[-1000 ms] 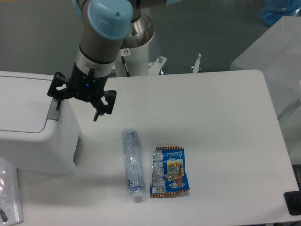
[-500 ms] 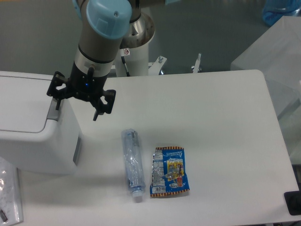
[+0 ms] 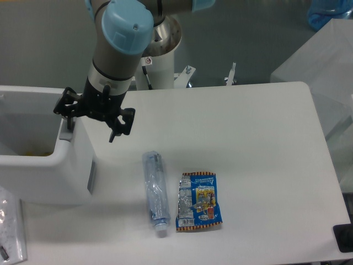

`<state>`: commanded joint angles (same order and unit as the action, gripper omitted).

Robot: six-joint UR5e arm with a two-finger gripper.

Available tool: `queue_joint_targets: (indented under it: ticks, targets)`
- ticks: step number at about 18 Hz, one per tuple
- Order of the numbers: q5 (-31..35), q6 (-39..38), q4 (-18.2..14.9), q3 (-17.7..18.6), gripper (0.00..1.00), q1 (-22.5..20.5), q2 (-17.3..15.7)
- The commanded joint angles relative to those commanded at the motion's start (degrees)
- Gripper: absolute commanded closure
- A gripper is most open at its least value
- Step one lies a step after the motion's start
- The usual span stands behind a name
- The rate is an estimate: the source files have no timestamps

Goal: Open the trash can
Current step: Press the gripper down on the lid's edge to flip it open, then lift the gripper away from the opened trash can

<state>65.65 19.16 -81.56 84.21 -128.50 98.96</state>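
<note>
Since the earlier frame the lid has gone from the one trash can (image 3: 66,165) at the worktop's (image 3: 248,143) left edge, baring its hollow, while the single tool (image 3: 91,126) spreads its fingers over the bin's right rim, beside one bottle (image 3: 155,192) and one snack packet (image 3: 198,201).

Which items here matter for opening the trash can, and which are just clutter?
Job:
- trash can, top open, interior showing
- gripper, fingers spread, one at the bin's right rim

Lying about:
- clear plastic bottle on the table
- blue snack packet beside it
- clear bag at lower left
</note>
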Motion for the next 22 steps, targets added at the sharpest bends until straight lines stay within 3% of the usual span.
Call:
queue_joint_targets:
  ticks: [4, 6, 10, 12, 16, 20, 22]
  targets:
    - [-0.26, -0.18, -0.09, -5.18, 0.00, -0.96, -0.09]
    - [-0.26, 0.35, 0.35, -6.59, 0.00, -3.50, -0.44]
    - [0.09, 2.97, 6.32, -5.90, 0.00, -10.00, -0.44]
    - [0.87, 10.68, 6.33, -5.20, 0.00, -12.91, 0.17]
    - [15.35, 28.08, 6.50, -1.07, 0.00, -15.02, 0.53]
    - [17.31, 36.82, 9.13, -0.97, 0.00, -19.07, 6.84]
    - [19.76, 39.27, 10.98, -0.71, 0.00, -21.78, 7.91]
